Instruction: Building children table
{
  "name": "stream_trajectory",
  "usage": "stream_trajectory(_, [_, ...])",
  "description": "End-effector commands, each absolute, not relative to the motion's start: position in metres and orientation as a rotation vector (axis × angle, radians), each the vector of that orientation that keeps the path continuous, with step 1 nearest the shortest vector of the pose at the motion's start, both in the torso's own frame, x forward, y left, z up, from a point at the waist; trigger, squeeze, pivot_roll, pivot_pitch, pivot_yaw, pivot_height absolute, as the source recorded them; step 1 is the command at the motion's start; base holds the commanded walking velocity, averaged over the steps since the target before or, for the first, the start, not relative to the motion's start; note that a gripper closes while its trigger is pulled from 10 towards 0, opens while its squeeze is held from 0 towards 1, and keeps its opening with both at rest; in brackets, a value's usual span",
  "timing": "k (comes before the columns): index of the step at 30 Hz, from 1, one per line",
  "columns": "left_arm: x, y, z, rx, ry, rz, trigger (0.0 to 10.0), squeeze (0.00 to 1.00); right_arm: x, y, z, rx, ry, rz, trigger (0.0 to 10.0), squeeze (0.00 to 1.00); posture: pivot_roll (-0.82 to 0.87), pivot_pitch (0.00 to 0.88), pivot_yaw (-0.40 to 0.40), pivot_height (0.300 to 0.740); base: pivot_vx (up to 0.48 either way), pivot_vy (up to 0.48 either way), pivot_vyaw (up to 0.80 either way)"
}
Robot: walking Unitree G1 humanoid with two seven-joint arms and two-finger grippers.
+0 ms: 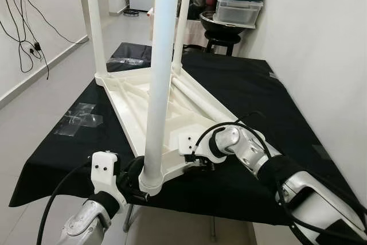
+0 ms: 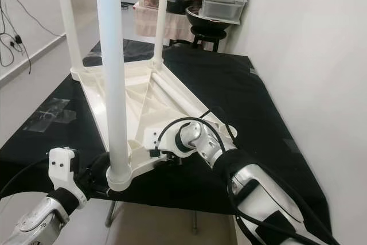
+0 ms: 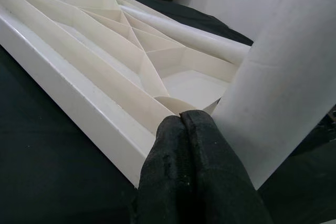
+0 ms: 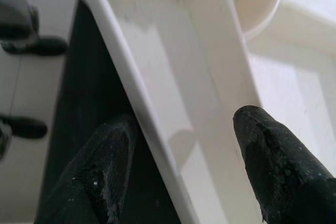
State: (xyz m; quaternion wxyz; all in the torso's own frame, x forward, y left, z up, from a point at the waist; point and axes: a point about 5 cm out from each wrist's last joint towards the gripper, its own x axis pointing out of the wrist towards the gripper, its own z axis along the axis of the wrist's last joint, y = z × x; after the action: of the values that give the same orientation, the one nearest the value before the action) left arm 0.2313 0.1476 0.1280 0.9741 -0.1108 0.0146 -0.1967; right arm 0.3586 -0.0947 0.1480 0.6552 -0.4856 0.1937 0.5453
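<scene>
Centre frame, head views: white plastic children table [image 1: 143, 93] lies upside down on a black-covered tabletop [image 1: 258, 90], ribbed underside up. Near leg [image 1: 158, 84] stands upright in the corner socket at lower centre; two more legs [image 1: 95, 21] upright at the far corners, upper left; a fourth leg [image 1: 203, 100] lies flat along the right edge. Left tool [image 3: 181, 124] at lower left, fingers pressed together, tips against the table's corner just beside the near leg's base. Right tool [image 4: 181, 145] right of centre, fingers [image 4: 273, 156] spread, straddling the table's near rim without pinching it. Outward: clear tape [image 1: 80, 117] on the cloth at left, stool with pots and containers [image 1: 235, 7] upper right, cables [image 1: 23, 38] on the wall upper left.
</scene>
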Motion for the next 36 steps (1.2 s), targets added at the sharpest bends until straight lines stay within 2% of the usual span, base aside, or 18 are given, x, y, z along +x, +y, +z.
stream_trajectory(1, [0.225, 0.145, 0.127, -0.216, 0.034, -0.407, 10.0, 0.00, 0.361, -0.098, 0.152, -1.173, 0.461, 1.256, 10.0, 0.00, 0.10, 0.000, -0.127, 0.740, 0.000, 0.000, 0.00])
stream_trajectory(5, [0.220, 0.146, 0.126, -0.215, 0.041, -0.403, 10.0, 0.00, 0.361, -0.099, 0.153, -1.203, 0.477, 1.276, 10.0, 0.00, 0.10, 0.000, -0.127, 0.740, 0.000, 0.000, 0.00])
stream_trajectory(6, [0.218, 0.146, 0.125, -0.215, 0.045, -0.401, 10.0, 0.00, 0.362, -0.100, 0.154, -1.215, 0.483, 1.286, 6.9, 0.00, 0.10, 0.000, -0.133, 0.740, 0.000, 0.000, 0.00])
stream_trajectory(7, [0.215, 0.146, 0.124, -0.216, 0.049, -0.399, 10.0, 0.00, 0.363, -0.101, 0.154, -1.228, 0.489, 1.294, 4.9, 0.00, 0.10, 0.000, -0.138, 0.740, 0.000, 0.000, 0.00])
stream_trajectory(10, [0.213, 0.145, 0.124, -0.217, 0.052, -0.397, 10.0, 0.00, 0.364, -0.101, 0.154, -1.237, 0.494, 1.298, 4.9, 0.00, 0.10, 0.000, -0.138, 0.740, 0.000, 0.000, 0.00])
stream_trajectory(11, [0.210, 0.145, 0.123, -0.219, 0.058, -0.395, 10.0, 0.00, 0.366, -0.100, 0.153, -1.251, 0.498, 1.289, 0.0, 0.00, 0.10, 0.000, -0.138, 0.740, 0.000, 0.000, 0.00])
stream_trajectory(16, [0.201, 0.141, 0.122, -0.228, 0.072, -0.402, 10.0, 0.00, 0.367, -0.092, 0.144, -1.271, 0.500, 1.260, 0.0, 0.00, 0.10, 0.000, -0.142, 0.740, 0.000, 0.000, 0.00])
stream_trajectory(20, [0.193, 0.137, 0.122, -0.229, 0.089, -0.418, 10.0, 0.00, 0.359, -0.079, 0.120, -1.266, 0.529, 1.257, 0.0, 0.00, 0.10, 0.000, -0.143, 0.740, 0.000, 0.000, 0.00])
stream_trajectory(27, [0.189, 0.134, 0.122, -0.226, 0.097, -0.426, 10.0, 0.00, 0.355, -0.072, 0.106, -1.300, 0.540, 1.237, 0.0, 0.00, 0.11, 0.000, -0.148, 0.740, 0.000, 0.000, 0.00])
stream_trajectory(36, [0.188, 0.133, 0.124, -0.213, 0.098, -0.433, 10.0, 0.00, 0.353, -0.047, 0.110, -1.188, 0.475, 1.237, 0.0, 0.00, 0.10, 0.002, -0.149, 0.740, 0.000, 0.000, 0.00])
